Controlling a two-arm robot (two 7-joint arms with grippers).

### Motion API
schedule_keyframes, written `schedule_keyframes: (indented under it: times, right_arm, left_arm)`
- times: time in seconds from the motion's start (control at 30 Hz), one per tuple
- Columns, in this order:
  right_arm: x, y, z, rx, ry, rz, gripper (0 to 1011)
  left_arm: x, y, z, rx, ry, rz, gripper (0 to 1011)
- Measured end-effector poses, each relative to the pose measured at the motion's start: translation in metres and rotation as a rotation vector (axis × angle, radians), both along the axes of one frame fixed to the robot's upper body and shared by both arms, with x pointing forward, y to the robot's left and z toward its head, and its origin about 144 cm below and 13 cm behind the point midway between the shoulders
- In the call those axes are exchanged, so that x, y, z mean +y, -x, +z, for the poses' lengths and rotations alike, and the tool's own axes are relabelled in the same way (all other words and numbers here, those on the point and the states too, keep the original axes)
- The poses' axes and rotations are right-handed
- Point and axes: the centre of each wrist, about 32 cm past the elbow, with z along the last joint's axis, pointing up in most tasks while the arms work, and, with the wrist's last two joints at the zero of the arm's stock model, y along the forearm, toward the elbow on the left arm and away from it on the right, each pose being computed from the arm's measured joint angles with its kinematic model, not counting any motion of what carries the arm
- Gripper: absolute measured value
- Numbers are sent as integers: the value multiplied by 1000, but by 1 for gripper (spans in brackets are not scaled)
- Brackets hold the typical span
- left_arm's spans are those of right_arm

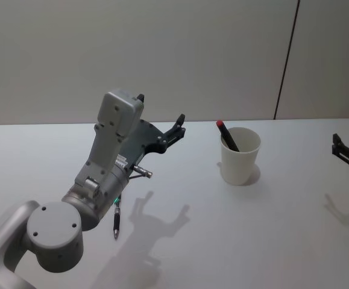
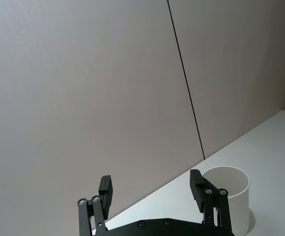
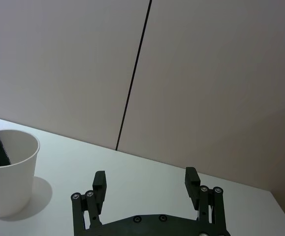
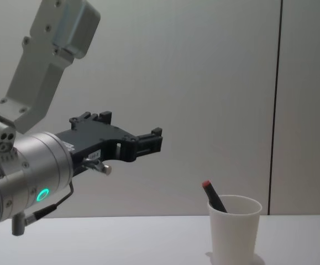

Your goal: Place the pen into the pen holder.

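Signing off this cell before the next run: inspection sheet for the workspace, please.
Surface: white table, arm shadows on it.
Job's things: pen leans inside the pen holder, red end above the rim; holder upright.
Clutter: a second pen, black and silver, on the table by the left arm.
Tools: left tool raised above the table, left of the holder, open, empty; right tool at the table's right side, open, empty.
Cables: thin lead hangs off the left wrist.
Surroundings: grey wall panels with a dark vertical seam.
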Motion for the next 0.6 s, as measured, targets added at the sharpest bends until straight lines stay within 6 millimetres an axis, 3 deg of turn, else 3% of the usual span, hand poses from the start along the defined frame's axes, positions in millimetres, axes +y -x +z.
schedule_keyframes:
  times: [0.6]
  right_arm:
    - [-1,2,0,3,5,1,1002]
  left_arm:
    - [-8,13,0,111,32,94,1000]
